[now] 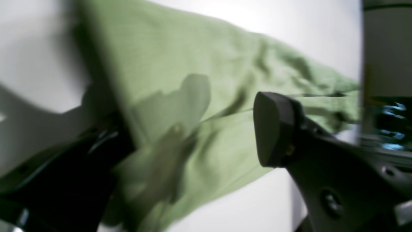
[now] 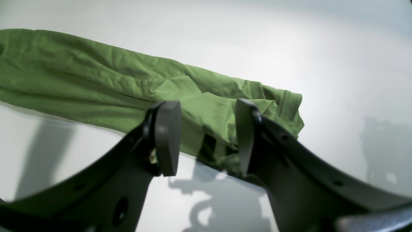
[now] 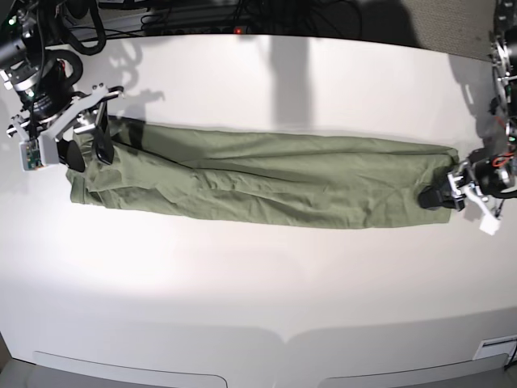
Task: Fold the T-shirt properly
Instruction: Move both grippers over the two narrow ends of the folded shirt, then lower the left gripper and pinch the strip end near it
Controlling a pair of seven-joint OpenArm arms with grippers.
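Stretching lengthwise across the white bench (image 3: 258,307), the wrinkled sage-green cotton T-shirt (image 3: 266,187) lies in a long band; the left gripper (image 3: 440,196), jaws wide, straddles one end, the right gripper (image 3: 89,152), jaws part-open and empty, hovers at the other.

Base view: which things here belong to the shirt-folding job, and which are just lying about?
Part of the job:
- T-shirt, folded into a long strip on the table
- left gripper, open at one end of the strip
- right gripper, open above the other end

Just lying about:
- cables behind the table's far edge
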